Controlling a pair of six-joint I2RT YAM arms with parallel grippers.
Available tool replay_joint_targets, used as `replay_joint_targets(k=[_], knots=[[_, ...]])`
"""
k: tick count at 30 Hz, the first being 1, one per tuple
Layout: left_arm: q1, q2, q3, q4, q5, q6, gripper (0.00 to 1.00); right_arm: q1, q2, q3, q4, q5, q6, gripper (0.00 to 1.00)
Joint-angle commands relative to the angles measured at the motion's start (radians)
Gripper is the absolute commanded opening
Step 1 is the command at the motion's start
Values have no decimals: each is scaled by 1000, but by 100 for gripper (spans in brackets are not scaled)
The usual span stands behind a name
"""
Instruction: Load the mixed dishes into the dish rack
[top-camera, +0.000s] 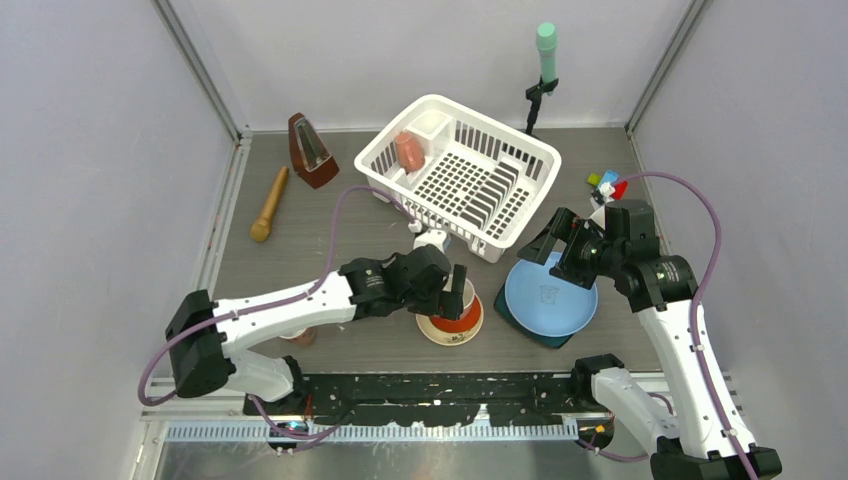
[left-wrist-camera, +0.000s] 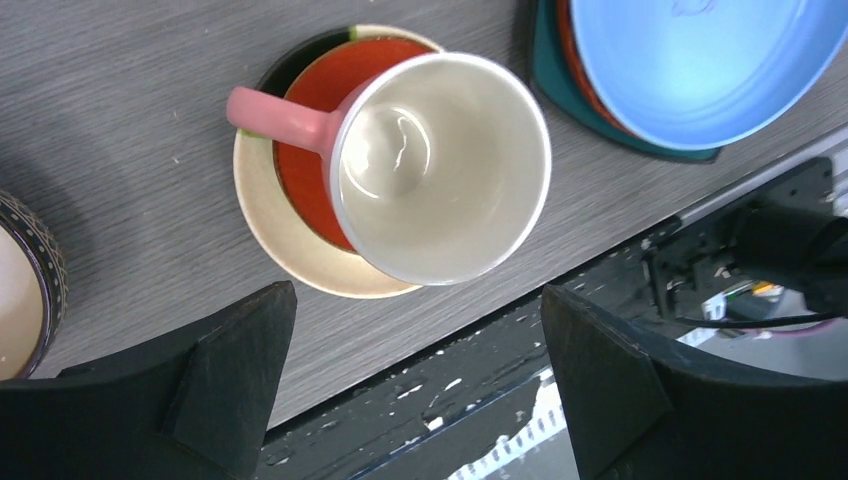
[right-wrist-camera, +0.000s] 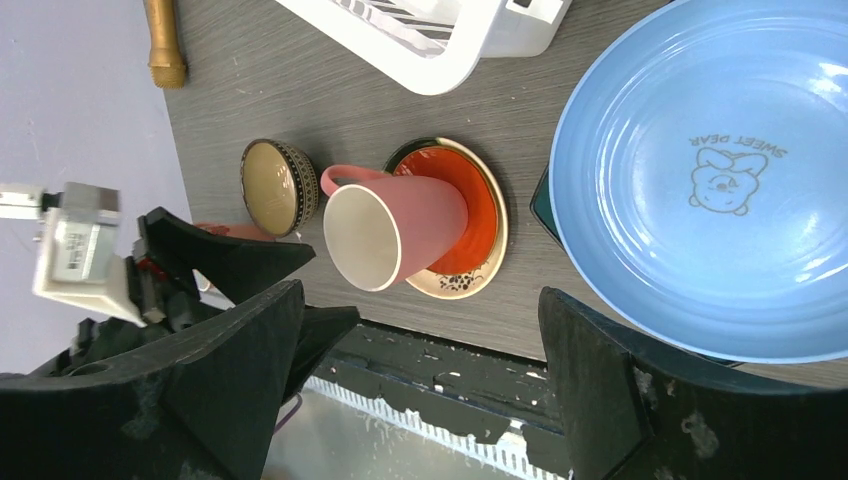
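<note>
The left gripper (left-wrist-camera: 418, 300) hangs with its jaws wide apart over a pink mug (left-wrist-camera: 440, 165), gripping nothing. The mug sits on a red saucer (left-wrist-camera: 305, 180), which is stacked on a cream saucer (left-wrist-camera: 270, 235) on the desk (top-camera: 330, 220). The right gripper (right-wrist-camera: 420, 295) is just as wide and empty above the light blue plate (right-wrist-camera: 700, 190), printed "SWEET DEAR" over a small bear. That plate lies on the dark teal plate (left-wrist-camera: 545, 80), near the dish rack (top-camera: 490, 120), which holds another pink mug (top-camera: 408, 150).

The grey wood-grain table (top-camera: 330, 230) carried a white dish rack (top-camera: 527, 205). Left of the rack stood a brown metronome (top-camera: 312, 150) and lay a wooden pestle (top-camera: 269, 205). To the rack's right sat coloured toy blocks (top-camera: 607, 183). In front of it rested a cream saucer (left-wrist-camera: 290, 260), a dark teal plate (left-wrist-camera: 545, 60) and a brown bowl (right-wrist-camera: 280, 185).
</note>
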Motion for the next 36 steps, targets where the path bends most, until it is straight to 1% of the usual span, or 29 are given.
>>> replay_joint_targets(k=[1,3,8,9,10,11,12,14,15,17,18,22,26,28,32,33,36], knots=[[25,-41,6,70,-47,-64,94,-4,5,-10,34,-17,-26,94],[29,-15,14,52,-71,-69,87,-4,7,-11,37,-20,-26,93],[30,75,31,30,-101,-82,84,-4,11,-3,38,-26,-27,94],[29,89,32,32,-102,-82,82,-4,11,-2,37,-26,-28,94],[29,103,32,35,-102,-84,78,-4,11,-1,37,-26,-28,94],[29,114,32,37,-105,-83,71,-4,11,-1,38,-26,-28,94],[29,121,30,42,-107,-79,60,-4,11,-1,38,-26,-28,94],[29,122,23,43,-123,-75,43,-4,9,-3,35,-26,-28,94],[29,115,16,50,-127,-73,32,-5,8,-4,32,-26,-28,94],[29,87,4,63,-126,-60,4,-4,3,-6,27,-24,-31,93],[30,61,4,60,-125,-55,0,-4,2,-5,22,-23,-32,93],[29,-28,23,51,-104,-16,0,-4,-8,15,11,-23,-34,94],[32,-92,67,26,-53,67,0,-4,-3,37,14,-32,-34,94],[38,-130,58,71,21,143,0,-4,4,40,20,-50,-34,94],[112,-208,-12,181,233,170,0,-4,14,53,38,-95,-53,93],[131,-225,-22,194,267,162,0,-4,14,59,37,-96,-72,93],[155,-255,-32,198,287,128,0,-5,8,92,26,-74,-104,93]])
